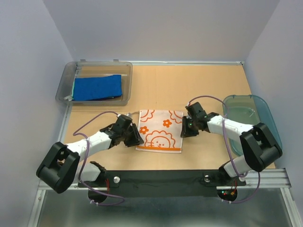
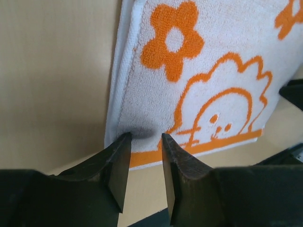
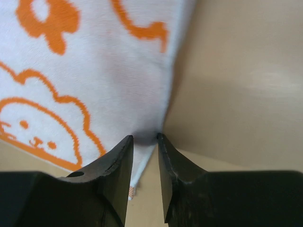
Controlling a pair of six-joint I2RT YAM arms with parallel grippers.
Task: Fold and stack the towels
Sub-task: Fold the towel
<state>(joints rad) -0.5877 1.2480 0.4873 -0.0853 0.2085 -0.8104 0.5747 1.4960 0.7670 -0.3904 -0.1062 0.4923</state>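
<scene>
A white towel with orange flower prints (image 1: 160,130) lies flat on the table between my two arms. My left gripper (image 1: 137,137) is at its left side, near the front corner. In the left wrist view its jaws (image 2: 145,142) stand apart, with the tips down on the towel (image 2: 213,71) just above the orange border stripe and nothing between them. My right gripper (image 1: 185,128) is at the towel's right edge. Its jaws (image 3: 144,139) stand narrowly apart, tips on that edge of the towel (image 3: 94,71). A folded royal blue towel (image 1: 97,87) lies in the bin at the back left.
The clear grey plastic bin (image 1: 124,71) stands at the back left, with a green edge showing under the blue towel's left side. A teal translucent oval basket (image 1: 265,111) sits at the right edge, beside my right arm. White walls enclose the table on three sides.
</scene>
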